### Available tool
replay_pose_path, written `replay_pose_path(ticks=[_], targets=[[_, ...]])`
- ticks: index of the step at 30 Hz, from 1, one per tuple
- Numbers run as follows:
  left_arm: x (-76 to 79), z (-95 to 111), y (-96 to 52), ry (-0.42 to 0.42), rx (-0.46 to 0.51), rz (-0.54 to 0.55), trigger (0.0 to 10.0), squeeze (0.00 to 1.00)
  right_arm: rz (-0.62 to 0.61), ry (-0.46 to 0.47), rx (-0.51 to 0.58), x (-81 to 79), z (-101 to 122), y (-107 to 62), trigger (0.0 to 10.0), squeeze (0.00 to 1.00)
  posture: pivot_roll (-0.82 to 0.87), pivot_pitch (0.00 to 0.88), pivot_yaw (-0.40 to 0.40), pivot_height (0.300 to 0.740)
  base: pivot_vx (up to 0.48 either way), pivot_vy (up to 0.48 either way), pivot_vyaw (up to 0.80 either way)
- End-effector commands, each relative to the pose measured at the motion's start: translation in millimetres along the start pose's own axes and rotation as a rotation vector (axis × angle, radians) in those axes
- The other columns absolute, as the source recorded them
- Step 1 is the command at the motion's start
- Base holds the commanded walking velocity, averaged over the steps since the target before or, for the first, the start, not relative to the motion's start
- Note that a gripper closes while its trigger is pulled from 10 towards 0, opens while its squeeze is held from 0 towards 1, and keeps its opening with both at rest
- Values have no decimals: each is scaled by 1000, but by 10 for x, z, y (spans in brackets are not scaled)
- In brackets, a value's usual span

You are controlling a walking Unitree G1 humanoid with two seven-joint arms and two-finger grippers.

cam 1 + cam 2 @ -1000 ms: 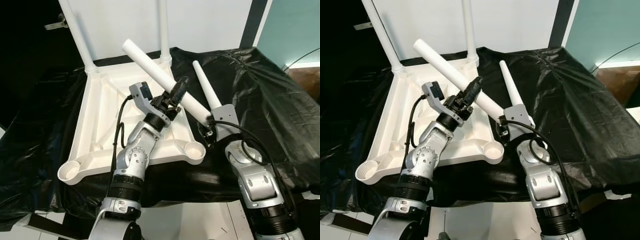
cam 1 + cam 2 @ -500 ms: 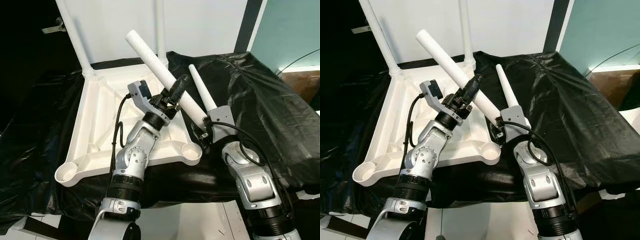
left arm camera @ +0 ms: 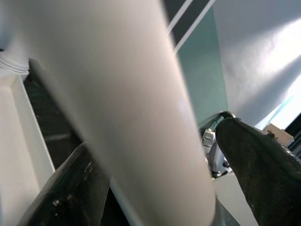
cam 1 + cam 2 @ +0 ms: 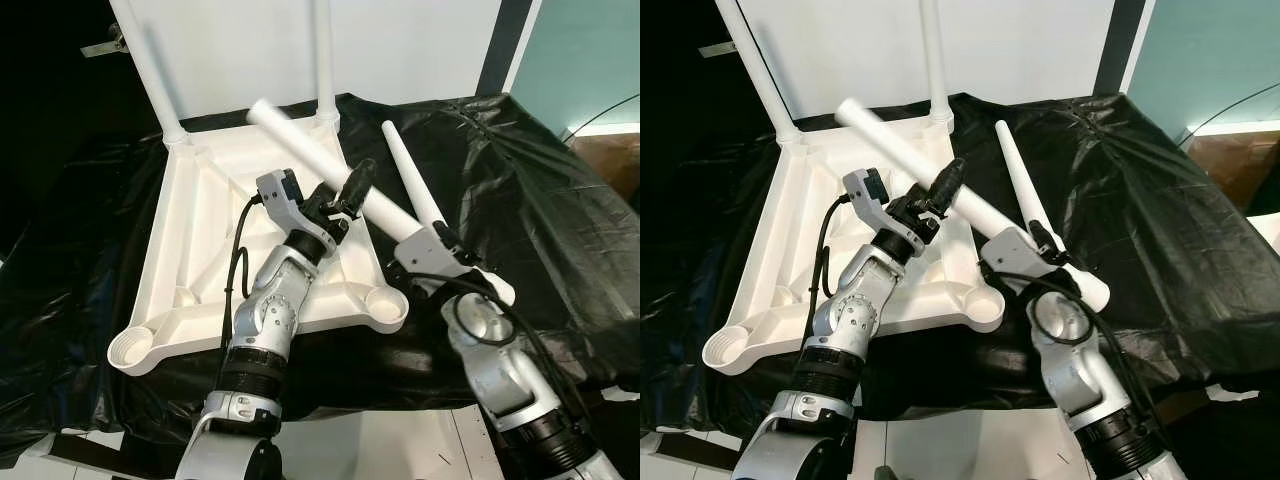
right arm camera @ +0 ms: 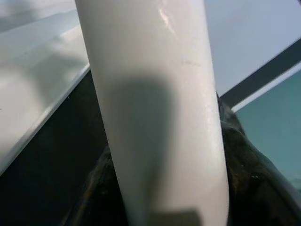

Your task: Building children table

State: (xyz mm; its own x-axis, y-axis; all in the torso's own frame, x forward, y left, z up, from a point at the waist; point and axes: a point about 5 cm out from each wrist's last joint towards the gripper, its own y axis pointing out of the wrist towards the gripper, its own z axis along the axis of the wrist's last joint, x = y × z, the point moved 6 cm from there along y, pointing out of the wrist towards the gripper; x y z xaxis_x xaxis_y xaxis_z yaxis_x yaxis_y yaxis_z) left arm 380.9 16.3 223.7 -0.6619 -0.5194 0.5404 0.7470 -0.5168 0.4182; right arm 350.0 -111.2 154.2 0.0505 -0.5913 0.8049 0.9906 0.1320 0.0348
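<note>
One white tabletop (image 4: 200, 230) lies upside down on the black-draped surface (image 4: 560, 230). Four white legs in all: two fitted legs (image 4: 150, 65) stand upright in its far corners, one loose leg (image 4: 310, 150) in the left hand (image 4: 352, 190), one second loose leg (image 4: 410, 190) on the black sheet. Two empty corner sockets (image 4: 385, 300) remain near the hands.

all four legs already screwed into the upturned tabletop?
No: two legs stand in the tabletop; near corner sockets sit empty.

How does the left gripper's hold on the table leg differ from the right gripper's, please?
The left gripper clamps the leg mid-shaft; the right gripper grips the same leg near the lower end. The held leg leans over the upturned tabletop; the other loose leg lies on the black sheet. Both are white.
</note>
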Motion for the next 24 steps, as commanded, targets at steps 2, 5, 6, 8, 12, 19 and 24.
replay_pose_path(ticks=[2,5,6,8,12,19,24], targets=[[-8,23,9,-1,7,7,10000,0,-51,-89,46,19,68,3,0,0,-128,18,76,740,0,0,0],[-9,24,8,-3,7,9,10000,0,-87,-149,62,30,47,-12,0,0,-125,17,74,740,0,0,0],[-14,24,9,-2,8,10,10000,0,-120,-201,77,38,13,-35,0,0,-124,17,74,740,0,0,0],[-31,30,10,-1,12,16,10000,0,-157,-276,101,27,-44,-78,0,0,-123,16,76,740,0,0,0],[33,56,2,-34,36,-35,0,0,-182,-322,130,21,-26,-106,0,0,-125,15,79,740,0,0,0],[204,40,-15,-33,34,-120,0,0,-241,-316,158,79,58,-116,0,0,-128,15,84,740,0,0,0],[197,39,-16,-40,34,-119,0,0,-249,-300,142,90,9,-90,353,0,-129,10,84,740,0,0,0]])
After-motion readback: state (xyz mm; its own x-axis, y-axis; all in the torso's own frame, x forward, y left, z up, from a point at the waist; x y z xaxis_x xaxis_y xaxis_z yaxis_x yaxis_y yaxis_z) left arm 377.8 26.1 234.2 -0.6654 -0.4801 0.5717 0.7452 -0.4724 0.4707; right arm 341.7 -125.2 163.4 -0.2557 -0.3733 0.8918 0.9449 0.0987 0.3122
